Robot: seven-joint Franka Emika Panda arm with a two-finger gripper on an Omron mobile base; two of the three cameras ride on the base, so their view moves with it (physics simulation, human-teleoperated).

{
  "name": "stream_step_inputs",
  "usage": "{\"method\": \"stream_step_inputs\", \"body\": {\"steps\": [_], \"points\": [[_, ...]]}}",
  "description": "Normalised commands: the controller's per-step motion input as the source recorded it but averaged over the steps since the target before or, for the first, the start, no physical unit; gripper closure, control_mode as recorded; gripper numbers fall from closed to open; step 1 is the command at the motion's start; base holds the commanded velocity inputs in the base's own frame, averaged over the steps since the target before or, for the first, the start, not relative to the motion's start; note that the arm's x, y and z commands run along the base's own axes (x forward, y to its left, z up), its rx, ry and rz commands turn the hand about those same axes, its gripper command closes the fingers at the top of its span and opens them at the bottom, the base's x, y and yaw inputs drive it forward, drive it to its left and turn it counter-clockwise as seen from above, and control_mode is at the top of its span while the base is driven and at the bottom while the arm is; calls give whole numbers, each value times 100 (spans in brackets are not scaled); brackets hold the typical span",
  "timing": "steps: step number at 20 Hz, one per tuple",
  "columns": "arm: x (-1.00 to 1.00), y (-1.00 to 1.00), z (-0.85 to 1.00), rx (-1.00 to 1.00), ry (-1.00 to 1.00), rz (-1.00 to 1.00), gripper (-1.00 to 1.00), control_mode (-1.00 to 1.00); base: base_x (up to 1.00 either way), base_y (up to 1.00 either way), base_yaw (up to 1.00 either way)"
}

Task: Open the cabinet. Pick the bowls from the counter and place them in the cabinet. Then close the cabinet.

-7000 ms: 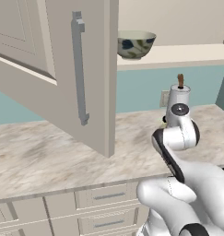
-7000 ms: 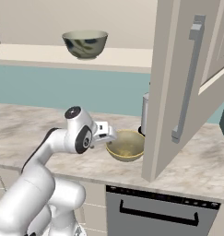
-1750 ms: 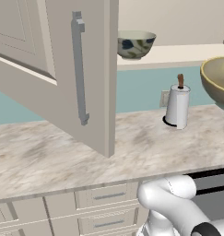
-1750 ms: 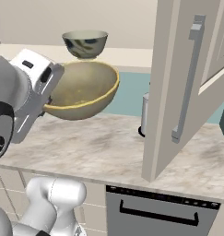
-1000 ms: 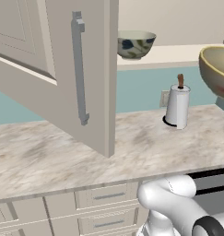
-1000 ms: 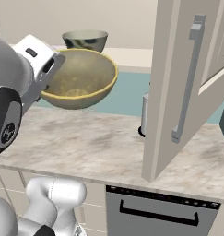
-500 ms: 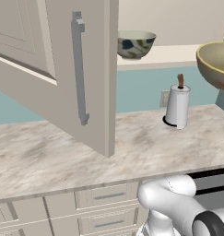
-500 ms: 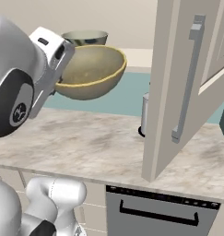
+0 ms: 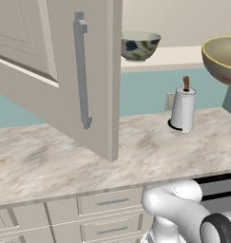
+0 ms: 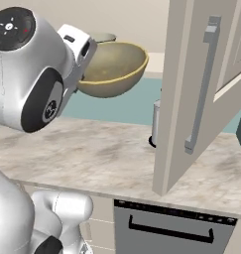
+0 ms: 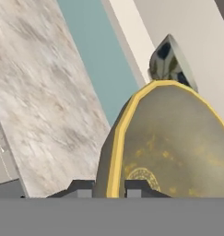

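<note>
My gripper (image 11: 109, 188) is shut on the rim of the tan-yellow bowl (image 11: 168, 143), one finger on each side of the wall. The bowl is tilted and held high above the counter (image 10: 92, 154), level with the cabinet shelf (image 9: 183, 56). In the right base view the gripper (image 10: 87, 60) holds the bowl (image 10: 114, 69) just in front of the floral bowl (image 10: 103, 37). That greyish-white floral bowl (image 9: 139, 45) stands on the shelf, and the tan bowl (image 9: 224, 59) hangs to its right. The cabinet door (image 9: 64, 80) stands wide open.
A paper towel holder (image 9: 182, 110) stands at the back of the counter below the shelf. The second open door (image 10: 191, 89) with its bar handle (image 10: 204, 84) juts out on the right. Drawers (image 9: 107, 201) and a dishwasher (image 10: 171, 228) sit under the counter.
The arm has carried the tan bowl upward and toward the shelf, closer to the floral bowl. The grip on the rim is unchanged.
</note>
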Motion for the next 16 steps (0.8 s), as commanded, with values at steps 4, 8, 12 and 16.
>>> {"method": "stream_step_inputs", "body": {"steps": [4,8,12,16], "points": [[67,-3,1,0,-5,0,100,-100,0,0,0],[63,-9,16,0,-1,0,100,-100,0,0,0],[52,-17,33,0,0,0,100,-100,0,0,0],[58,-17,29,1,0,0,100,-100,0,0,0]]}}
